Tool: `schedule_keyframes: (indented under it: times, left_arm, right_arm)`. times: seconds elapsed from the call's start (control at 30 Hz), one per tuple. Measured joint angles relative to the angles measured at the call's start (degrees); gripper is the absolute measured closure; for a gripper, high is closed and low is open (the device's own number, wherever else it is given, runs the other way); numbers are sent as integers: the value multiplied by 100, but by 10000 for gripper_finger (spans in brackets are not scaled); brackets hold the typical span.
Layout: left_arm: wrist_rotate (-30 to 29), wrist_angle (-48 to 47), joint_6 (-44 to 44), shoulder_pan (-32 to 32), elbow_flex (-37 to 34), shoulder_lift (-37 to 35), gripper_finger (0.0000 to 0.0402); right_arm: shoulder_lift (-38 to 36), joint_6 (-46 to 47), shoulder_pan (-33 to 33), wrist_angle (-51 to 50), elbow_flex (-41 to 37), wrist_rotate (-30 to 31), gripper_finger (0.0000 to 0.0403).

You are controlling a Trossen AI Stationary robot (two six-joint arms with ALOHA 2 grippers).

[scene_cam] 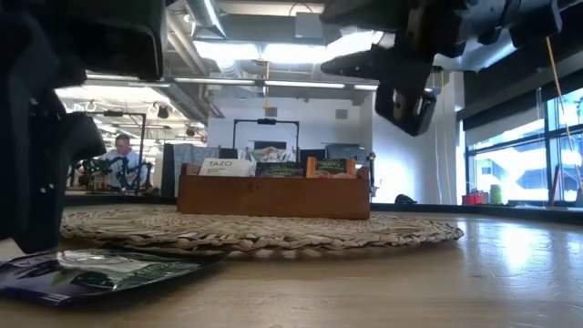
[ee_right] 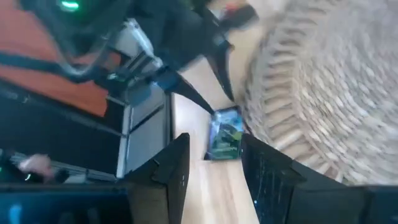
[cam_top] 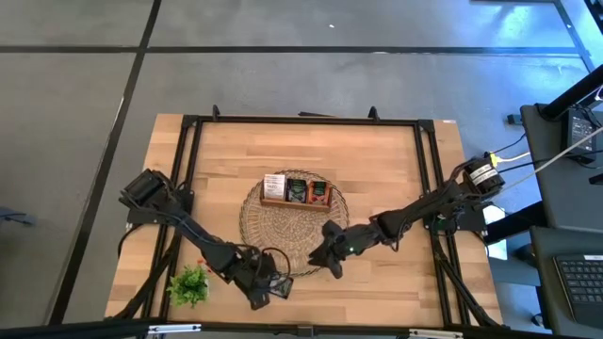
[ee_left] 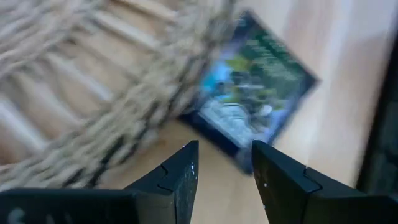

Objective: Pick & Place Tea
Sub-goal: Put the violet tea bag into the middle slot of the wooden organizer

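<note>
Below, the left tool [ee_left: 224, 180] hovers open above a dark sachet [ee_left: 255, 102].

Left end effector [cam_top: 271, 288] sat at six o'clock, fingers parted and empty; right end effector [cam_top: 325, 258] hovered at five, likewise parted.

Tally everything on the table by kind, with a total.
Tea sachets standing in the wooden tray: 3 (white, dark green, orange)
Loose dark tea sachet beside the wicker mat: 1
Wooden tray: 1
Wicker mat: 1
Green plant sprig: 1
Total: 7
</note>
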Motion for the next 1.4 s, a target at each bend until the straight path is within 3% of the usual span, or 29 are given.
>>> schedule_keyframes:
  times: [0.2,0.4,0.63,0.9,1.4]
  left_arm:
    - [-160,150,-274,7,4,174,258]
    - [-233,457,-530,-30,7,337,258]
    - [-376,929,-650,-119,7,478,258]
    - [-568,1263,-541,-218,7,541,258]
    - [-655,1251,-288,-252,2,547,258]
  right_arm:
    - [518,771,290,-37,144,225,257]
    - [1213,1130,716,-255,866,230,257]
    - [1954,1804,1025,-2181,2125,663,257]
    - [2692,2377,1025,-2950,3109,825,257]
    - [2770,3313,1016,-3390,3226,896,258]
